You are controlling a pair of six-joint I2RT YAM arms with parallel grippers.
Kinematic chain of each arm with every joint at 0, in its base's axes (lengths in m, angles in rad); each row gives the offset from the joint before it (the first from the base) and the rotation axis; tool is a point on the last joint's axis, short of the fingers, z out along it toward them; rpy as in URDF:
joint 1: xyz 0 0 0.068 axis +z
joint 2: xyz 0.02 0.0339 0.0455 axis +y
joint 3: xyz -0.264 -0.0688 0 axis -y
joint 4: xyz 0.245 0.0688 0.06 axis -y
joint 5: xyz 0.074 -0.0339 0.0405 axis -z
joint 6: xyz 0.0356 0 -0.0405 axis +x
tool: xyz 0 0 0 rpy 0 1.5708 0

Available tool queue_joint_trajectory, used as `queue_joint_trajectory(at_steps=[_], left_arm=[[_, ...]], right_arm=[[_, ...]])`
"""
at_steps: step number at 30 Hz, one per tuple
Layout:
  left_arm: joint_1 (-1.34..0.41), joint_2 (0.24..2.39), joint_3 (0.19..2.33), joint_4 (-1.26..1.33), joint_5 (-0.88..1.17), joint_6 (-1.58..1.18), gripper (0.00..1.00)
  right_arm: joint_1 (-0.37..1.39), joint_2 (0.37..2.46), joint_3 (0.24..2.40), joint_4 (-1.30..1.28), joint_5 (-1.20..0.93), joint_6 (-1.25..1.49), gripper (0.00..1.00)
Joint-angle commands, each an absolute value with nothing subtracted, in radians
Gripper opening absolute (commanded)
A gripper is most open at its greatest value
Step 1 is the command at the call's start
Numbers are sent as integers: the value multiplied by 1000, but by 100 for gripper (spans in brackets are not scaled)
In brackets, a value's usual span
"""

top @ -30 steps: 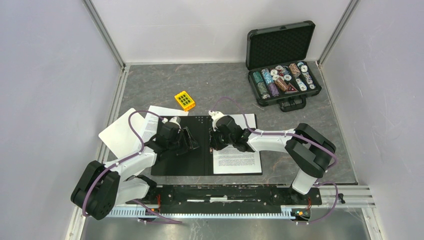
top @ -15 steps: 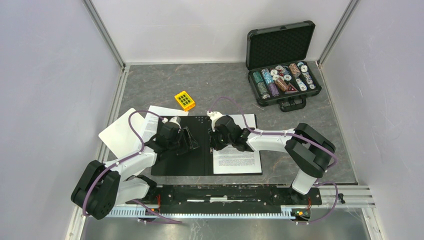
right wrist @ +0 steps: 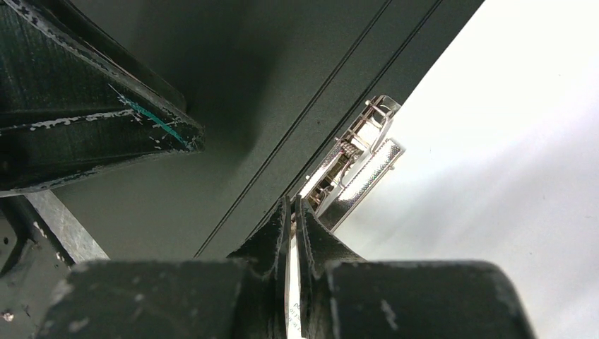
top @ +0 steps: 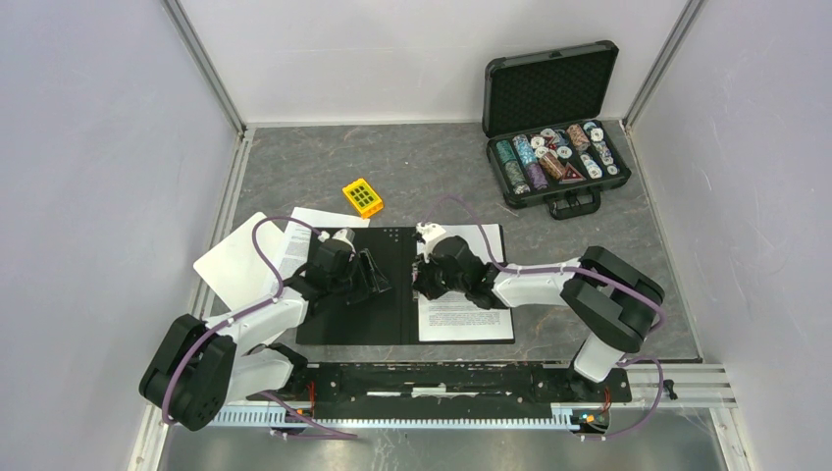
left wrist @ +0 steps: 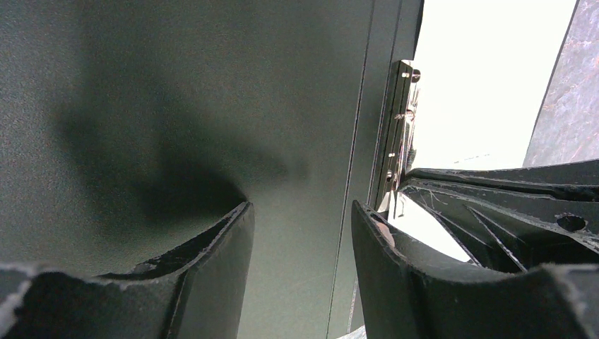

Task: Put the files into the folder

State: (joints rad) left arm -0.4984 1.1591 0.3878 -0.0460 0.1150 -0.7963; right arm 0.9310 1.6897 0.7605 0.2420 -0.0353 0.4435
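White printed paper sheets [top: 467, 312] are lying inside the open black-lined folder [top: 353, 316] at frame centre, unclipped; right gripper [right wrist: 293, 219], jaws pressed together, is working the metal clip [right wrist: 353, 176]; left gripper [left wrist: 300, 233], jaws spread, is hovering.

You can see lines of black print on the white paper [top: 464, 316] that lies on the open folder [top: 358, 316], but the letters are too small for you to read. At about eleven o'clock from it, more paper [top: 316, 220] pokes out, and you cannot read it either.
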Motion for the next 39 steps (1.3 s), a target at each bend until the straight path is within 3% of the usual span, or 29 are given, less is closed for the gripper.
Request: queue_joint_trajectory(at_steps=[1, 7, 23, 39], left_arm=[[-492, 1189, 373, -114, 78, -811, 61], [-491, 1193, 369, -110, 81, -813, 60], [-491, 1194, 360, -100, 83, -815, 60], [-491, 1203, 361, -109, 77, -810, 60]], right_arm=[[932, 1725, 617, 108, 59, 460, 7], [941, 1718, 554, 213, 83, 527, 7], [986, 1782, 554, 181, 154, 584, 8], [987, 1747, 607, 109, 162, 459, 8]])
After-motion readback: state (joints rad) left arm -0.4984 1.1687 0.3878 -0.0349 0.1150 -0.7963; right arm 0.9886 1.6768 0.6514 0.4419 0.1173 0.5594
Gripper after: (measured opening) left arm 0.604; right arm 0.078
